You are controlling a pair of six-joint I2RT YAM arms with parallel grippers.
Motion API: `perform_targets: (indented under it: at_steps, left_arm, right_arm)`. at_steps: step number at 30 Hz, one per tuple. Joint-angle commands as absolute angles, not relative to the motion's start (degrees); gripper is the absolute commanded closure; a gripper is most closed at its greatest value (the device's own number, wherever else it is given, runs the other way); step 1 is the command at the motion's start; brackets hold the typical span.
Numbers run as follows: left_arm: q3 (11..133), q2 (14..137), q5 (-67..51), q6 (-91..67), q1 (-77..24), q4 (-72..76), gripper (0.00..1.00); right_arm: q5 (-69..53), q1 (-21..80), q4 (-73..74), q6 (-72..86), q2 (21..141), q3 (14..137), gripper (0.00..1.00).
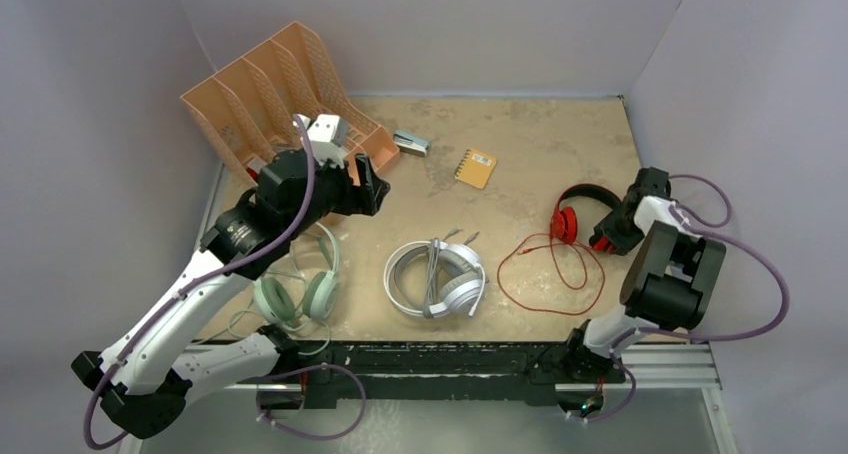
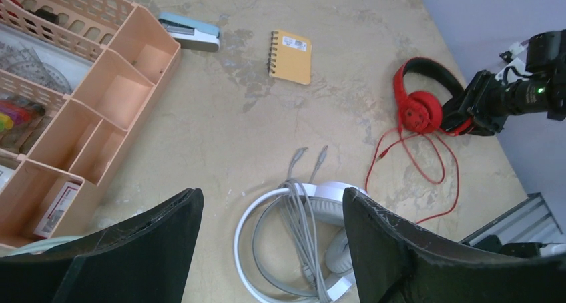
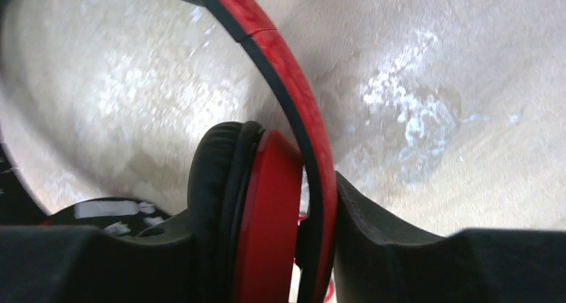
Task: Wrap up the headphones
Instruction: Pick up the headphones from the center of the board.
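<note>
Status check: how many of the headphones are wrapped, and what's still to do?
Looks done: the white headphones, grey cord bundled across them, not trailing. In hand: the right gripper is clamped on an earcup of the red headphones, whose red cord lies loose on the table. Still to do: the mint-green headphones, its cord sprawled around them; the left gripper hangs open.

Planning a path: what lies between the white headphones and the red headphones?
Only the red cord, lying in loose loops on the table; the top external and left wrist views both show it.
</note>
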State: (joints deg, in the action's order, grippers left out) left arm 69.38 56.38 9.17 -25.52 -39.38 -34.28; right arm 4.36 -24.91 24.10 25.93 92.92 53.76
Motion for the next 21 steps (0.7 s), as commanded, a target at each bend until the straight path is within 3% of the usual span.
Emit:
perform_targets:
  at_steps: [1, 4, 9, 14, 16, 21]
  left_arm:
    - [72.93, 56.60, 9.92, -29.09, -39.03, -32.57, 0.25]
    - [73.47, 57.73, 9.20, -29.66, -39.03, -31.91, 0.26]
    - [75.45, 60.48, 9.23, -29.78, -39.03, -30.26, 0.27]
    - [77.25, 64.52, 8.51, -32.43, -39.02, -26.01, 0.29]
    - [78.32, 66.48, 8.85, -33.44, -38.68, -25.36, 0.29]
    - [84.40, 71.68, 9.03, -32.77, -37.81, -26.01, 0.29]
  right_arm:
    - [10.15, -21.08, 20.04, 26.97, 83.89, 53.08, 0.63]
    - [16.09, -15.30, 19.97, 25.35, 80.11, 56.33, 0.77]
    - [19.94, -6.61, 10.12, 16.91, 75.94, 60.44, 0.92]
    - [5.15, -3.53, -4.86, 0.90, 74.33, 64.45, 0.90]
    - [-2.55, -3.14, -9.18, -7.03, 74.26, 65.53, 0.95]
    - [-20.39, -0.62, -3.44, -19.77, 79.32, 75.43, 1.00]
